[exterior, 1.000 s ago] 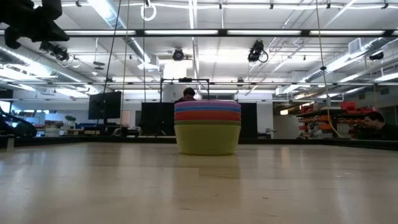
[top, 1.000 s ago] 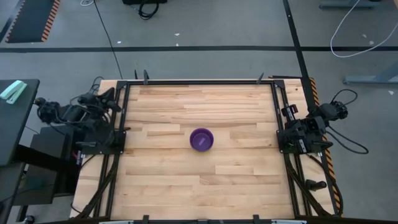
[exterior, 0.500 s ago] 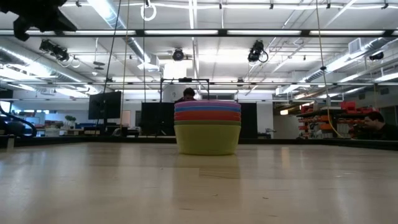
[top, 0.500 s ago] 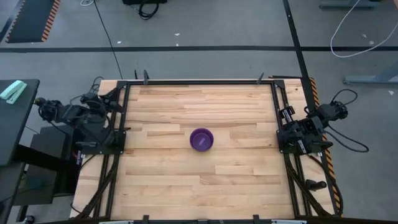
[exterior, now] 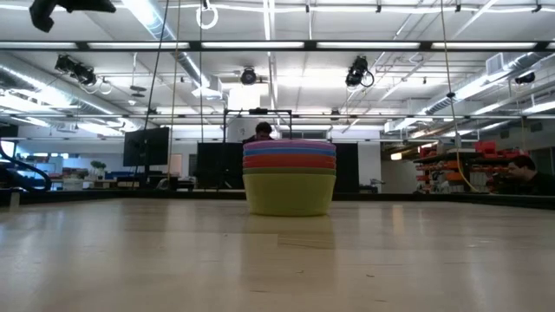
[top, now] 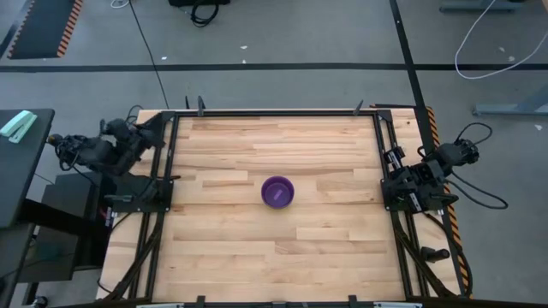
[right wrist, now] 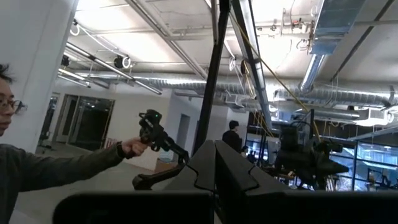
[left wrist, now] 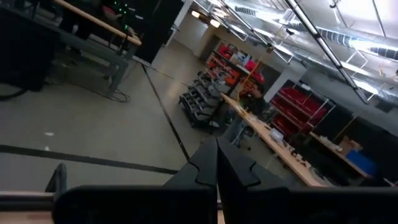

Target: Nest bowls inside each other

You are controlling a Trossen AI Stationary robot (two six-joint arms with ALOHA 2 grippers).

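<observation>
The bowls sit nested in one stack at mid-table — purple on top, yellow at the base in the low view. They are well apart from the left gripper and the right gripper, both pressed together on nothing (parked off opposite table edges). I judge nesting done; the best move is keeping clear of the stack.
</observation>
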